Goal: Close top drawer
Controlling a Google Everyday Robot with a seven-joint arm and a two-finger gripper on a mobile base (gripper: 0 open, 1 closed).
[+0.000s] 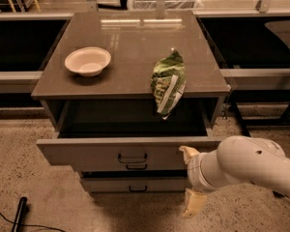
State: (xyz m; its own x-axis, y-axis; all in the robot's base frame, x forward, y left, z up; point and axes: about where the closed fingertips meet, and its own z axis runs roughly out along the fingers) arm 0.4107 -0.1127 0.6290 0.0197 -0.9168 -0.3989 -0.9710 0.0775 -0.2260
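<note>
I take this for an office or lab space, going by the speckled polished concrete floor point(19, 144) and the grey-brown laminate worktop point(135, 47). My cream two-finger tool point(185, 181) sits with its fingers spread at the right front of the top drawer point(87, 151).

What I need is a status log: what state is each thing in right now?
top drawer: open, pulled partway out.
hand: open, at the right end of the drawer front.
bowl: upright, empty, on the cabinet top.
chip bag: lying down, overhanging the front edge.
lower drawers: appear shut.
</note>
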